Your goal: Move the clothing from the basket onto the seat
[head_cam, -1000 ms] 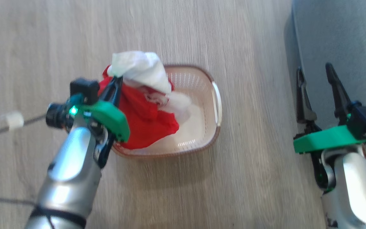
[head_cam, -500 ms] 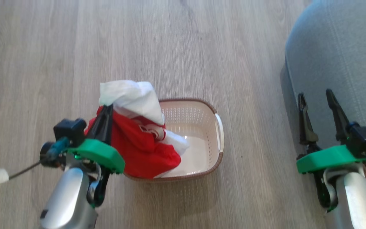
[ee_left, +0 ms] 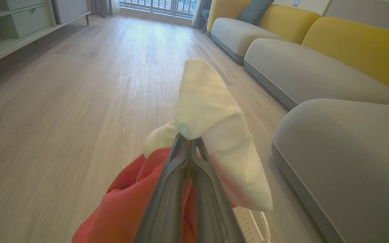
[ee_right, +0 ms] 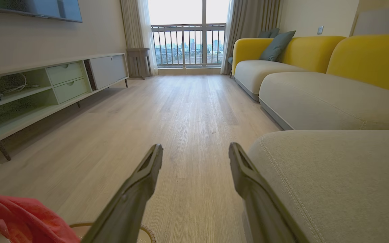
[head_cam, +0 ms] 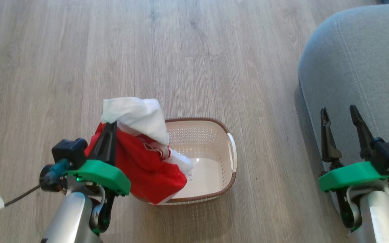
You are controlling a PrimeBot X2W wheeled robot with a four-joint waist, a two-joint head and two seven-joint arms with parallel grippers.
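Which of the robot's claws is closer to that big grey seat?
The right. The right claw hangs open at the edge of the seat. The left claw, shut on the clothing, is across the floor, at the far side of the basket.

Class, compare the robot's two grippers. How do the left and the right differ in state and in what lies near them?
The left gripper is shut on the clothing, while the right gripper is open and holds nothing. The left gripper is beside the basket, with the clothing hanging over its left end. The right gripper is at the seat's edge. Both have two long dark fingers on a green mount, pointing up the head view.
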